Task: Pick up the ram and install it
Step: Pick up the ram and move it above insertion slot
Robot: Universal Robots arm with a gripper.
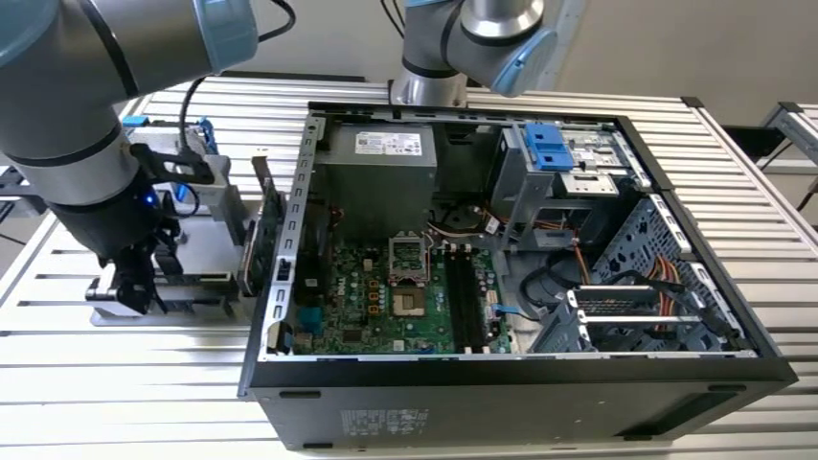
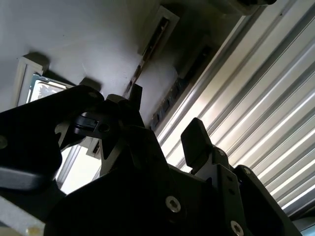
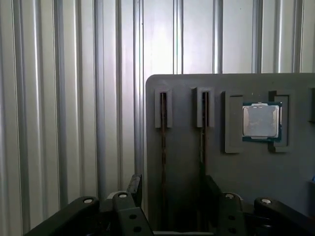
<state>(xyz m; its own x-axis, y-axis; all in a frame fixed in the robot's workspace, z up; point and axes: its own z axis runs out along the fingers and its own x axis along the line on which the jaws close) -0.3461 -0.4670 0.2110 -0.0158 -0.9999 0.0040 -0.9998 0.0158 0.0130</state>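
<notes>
Slatted metal worktop [image 3: 59, 98], grey holder [image 3: 236, 172] near its edge, ram [image 3: 163, 142] upright in a slot, released claw [image 3: 173, 182] just over it.

- Exterior view: high, oblique, well back, looking down on open computer case [image 1: 511, 287] and slatted tabletop [image 1: 115, 383].
- First wrist view: close, straight down past pincer [image 3: 172, 179] onto grey holder [image 3: 184, 147].
- Second wrist view: closer, tilted, from behind pincer.
- Shared by both wrist views: holder, tabletop slats.
</notes>
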